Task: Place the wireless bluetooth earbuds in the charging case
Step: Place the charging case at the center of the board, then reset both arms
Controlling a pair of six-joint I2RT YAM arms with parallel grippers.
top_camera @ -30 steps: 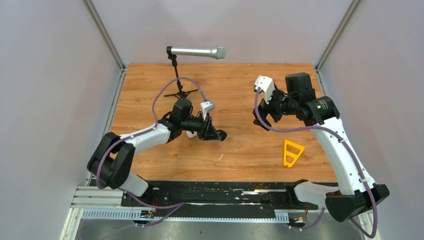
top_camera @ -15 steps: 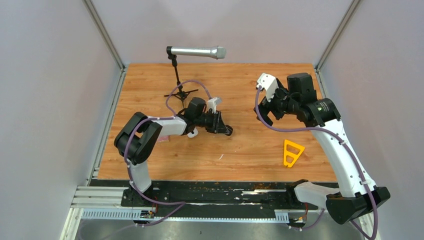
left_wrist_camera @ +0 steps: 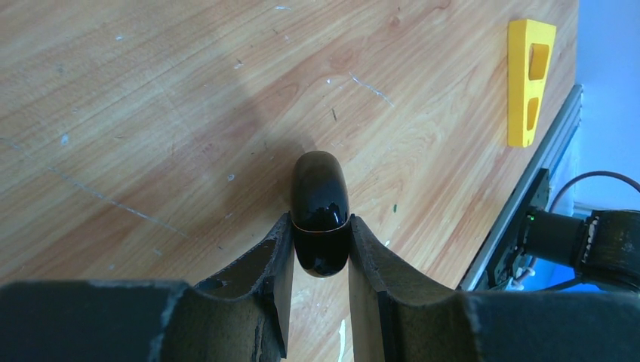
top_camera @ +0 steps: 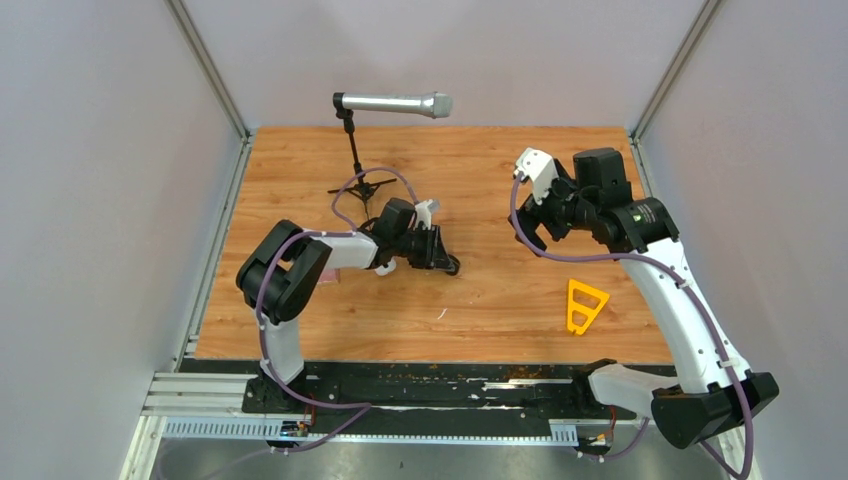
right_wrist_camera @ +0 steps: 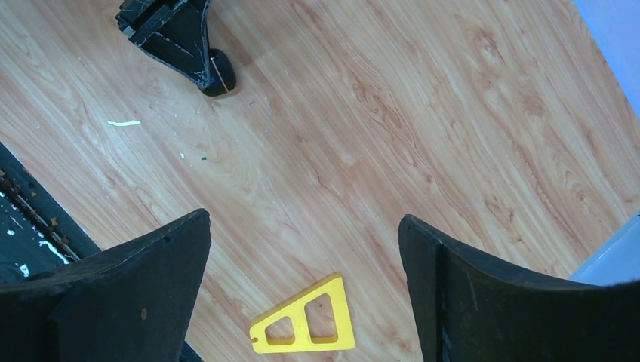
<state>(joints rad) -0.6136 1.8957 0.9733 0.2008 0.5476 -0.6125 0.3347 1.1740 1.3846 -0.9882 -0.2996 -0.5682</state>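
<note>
My left gripper (top_camera: 447,262) (left_wrist_camera: 320,224) is shut on a glossy black charging case (left_wrist_camera: 320,211), closed, with a thin seam round it. It holds the case low over the wooden table (top_camera: 500,300) at the centre. The case also shows in the right wrist view (right_wrist_camera: 220,77). My right gripper (top_camera: 533,228) (right_wrist_camera: 302,226) is open and empty, raised above the table's right half. No earbuds show in any view. A small white object (top_camera: 385,267) peeks out under the left wrist; I cannot tell what it is.
A yellow triangular piece (top_camera: 586,303) (right_wrist_camera: 306,328) (left_wrist_camera: 530,79) lies flat on the table's right front. A silver microphone (top_camera: 392,103) on a thin black stand (top_camera: 358,180) stands at the back left. Grey walls close in both sides.
The left arm folded its elbow inward and carried the black case to the right, then drew back slightly left. The right gripper shifted a little and stayed open.
</note>
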